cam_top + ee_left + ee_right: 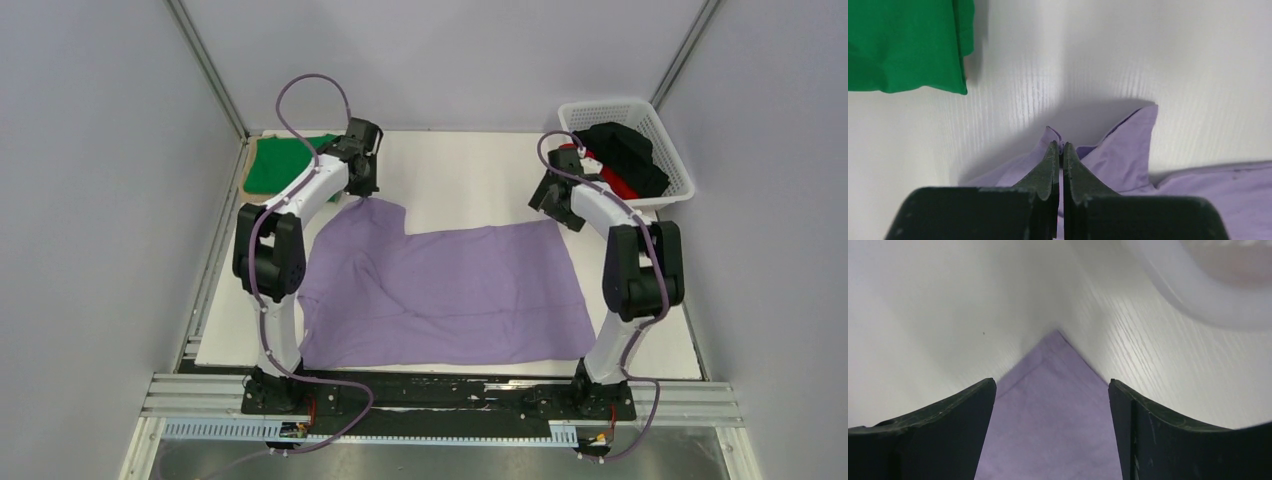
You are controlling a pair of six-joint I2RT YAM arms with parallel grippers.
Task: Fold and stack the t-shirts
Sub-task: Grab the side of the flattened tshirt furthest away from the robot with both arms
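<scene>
My arms bend over the far edge of the lilac shirt (440, 290).
From above: it lies flat, softly creased, on the white table (470, 170), my elbows raised. Left wrist: my left gripper (1059, 146) pinches a raised fold of it, smooth green shirt (903, 45) beyond. Right wrist: my right gripper (1052, 385) stands wide astride its pointed corner.

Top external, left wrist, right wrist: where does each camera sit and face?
Top external: above, behind the bases, looking down on the table and lilac shirt; both arms show.
Left wrist: faces down along the shut left pincer pinching lilac cloth; green shirt beyond.
Right wrist: faces down past the open right pincer over a lilac corner; basket rim beyond.
Shared: all show the lilac shirt.
</scene>
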